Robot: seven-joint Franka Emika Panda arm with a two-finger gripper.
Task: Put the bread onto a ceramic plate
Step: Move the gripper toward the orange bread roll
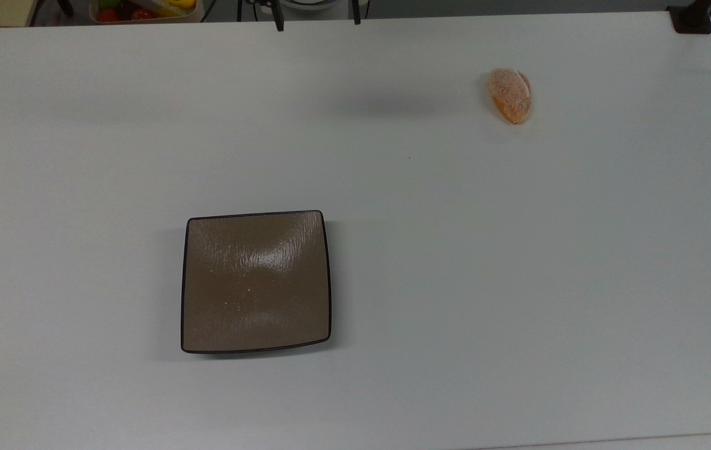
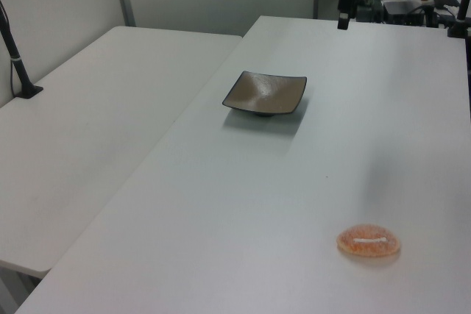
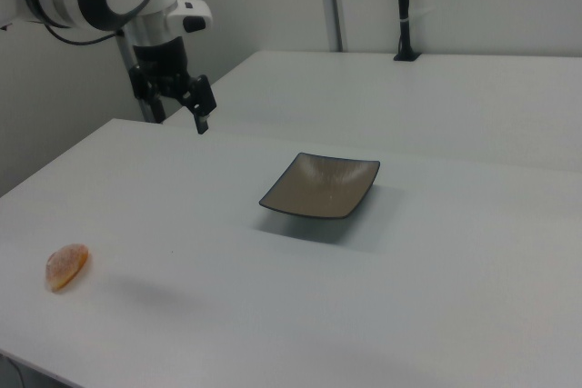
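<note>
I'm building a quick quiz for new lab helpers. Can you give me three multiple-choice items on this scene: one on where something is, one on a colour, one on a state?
1. Where does the bread lie?
A. on the ceramic plate
B. on the bare table, apart from the plate
C. in the pincer

2. What colour is the ceramic plate?
A. brown with a dark rim
B. white
C. blue

3. How is the plate now?
A. stacked with rolls
B. upside down
C. upright, with no bread on it

Key: 1 B, the roll sits alone on the white table. 2 A, the top view shows a glossy brown square. 3 C, its face is up with nothing large on it.
</note>
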